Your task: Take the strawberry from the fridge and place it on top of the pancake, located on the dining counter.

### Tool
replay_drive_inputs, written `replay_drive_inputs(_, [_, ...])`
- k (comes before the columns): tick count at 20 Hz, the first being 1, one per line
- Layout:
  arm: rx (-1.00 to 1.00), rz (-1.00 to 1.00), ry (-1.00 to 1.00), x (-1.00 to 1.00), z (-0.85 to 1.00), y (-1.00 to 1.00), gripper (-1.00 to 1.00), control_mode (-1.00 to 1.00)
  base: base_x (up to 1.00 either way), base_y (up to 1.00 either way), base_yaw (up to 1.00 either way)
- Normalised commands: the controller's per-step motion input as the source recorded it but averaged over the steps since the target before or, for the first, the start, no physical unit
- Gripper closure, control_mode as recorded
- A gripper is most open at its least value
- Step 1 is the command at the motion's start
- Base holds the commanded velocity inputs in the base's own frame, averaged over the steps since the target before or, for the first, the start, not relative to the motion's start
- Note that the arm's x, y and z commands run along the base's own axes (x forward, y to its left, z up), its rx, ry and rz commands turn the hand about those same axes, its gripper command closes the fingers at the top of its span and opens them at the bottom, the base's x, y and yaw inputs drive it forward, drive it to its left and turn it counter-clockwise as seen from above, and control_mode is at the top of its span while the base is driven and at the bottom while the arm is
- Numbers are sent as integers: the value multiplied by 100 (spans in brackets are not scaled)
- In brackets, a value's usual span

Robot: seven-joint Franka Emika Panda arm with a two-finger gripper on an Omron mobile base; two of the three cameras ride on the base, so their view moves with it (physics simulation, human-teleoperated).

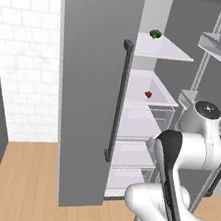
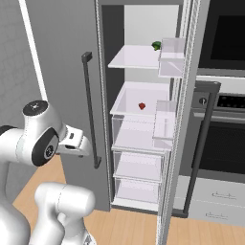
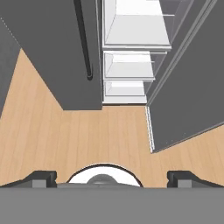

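The fridge point(image 1: 83, 103) stands in front of me with its left door shut and its right door swung open. The strawberry point(image 1: 148, 94) is a tiny red berry on the second white shelf, also seen from the right base view point(image 2: 142, 106). My gripper point(image 3: 112, 177) is open and empty. It points down at the wood floor in front of the fridge point(image 3: 48, 43), well below and short of the strawberry's shelf. The pancake and the dining counter are out of view.
A small green item point(image 1: 155, 34) sits on the top shelf. The open door point(image 2: 184, 119) carries clear bins and stands to my right. A dark oven point(image 2: 225, 139) lies beyond it. Clear drawers point(image 2: 139, 165) fill the lower fridge.
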Motion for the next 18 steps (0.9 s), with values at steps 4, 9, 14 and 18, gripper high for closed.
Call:
replay_drive_inputs(4, [0,0,0,0,0,0,-100,-100,0,0,0])
replay_drive_inputs(9, [0,0,0,4,0,0,-100,100,16,0,-1])
replay_drive_inputs(14, [0,0,0,0,0,0,-100,100,93,1,-6])
replay_drive_inputs(18, [0,0,0,0,0,0,-100,100,91,2,-7])
